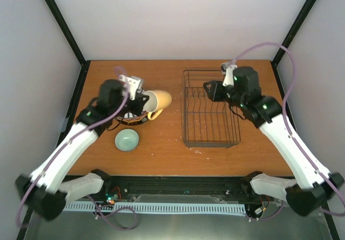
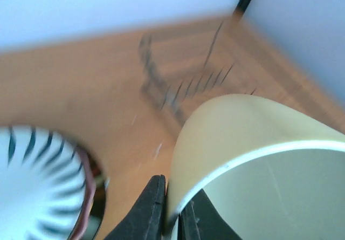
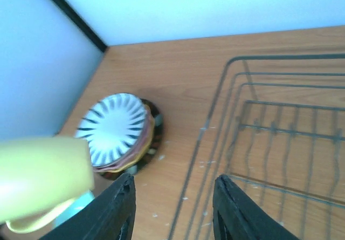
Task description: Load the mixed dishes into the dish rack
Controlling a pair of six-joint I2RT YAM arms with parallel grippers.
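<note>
My left gripper [image 1: 143, 103] is shut on the rim of the pale yellow mug [image 1: 158, 103], one finger inside and one outside, and holds it on its side above the table, left of the dish rack [image 1: 209, 110]. The left wrist view shows the pinch [image 2: 168, 210] on the mug [image 2: 253, 143]. The plate stack [image 1: 131, 120] lies under my left arm, with the white black-striped plate [image 3: 115, 127] on top and pink and orange rims below it. The pale green bowl [image 1: 126, 140] sits in front of the stack. My right gripper [image 1: 208, 90] is open and empty over the rack's far left corner [image 3: 172, 210].
The rack [image 3: 280, 132] holds no dishes. White walls and black frame posts [image 1: 62, 21] close in the table on three sides. The mug [image 3: 43, 170] hangs between the plate stack and the rack's left side.
</note>
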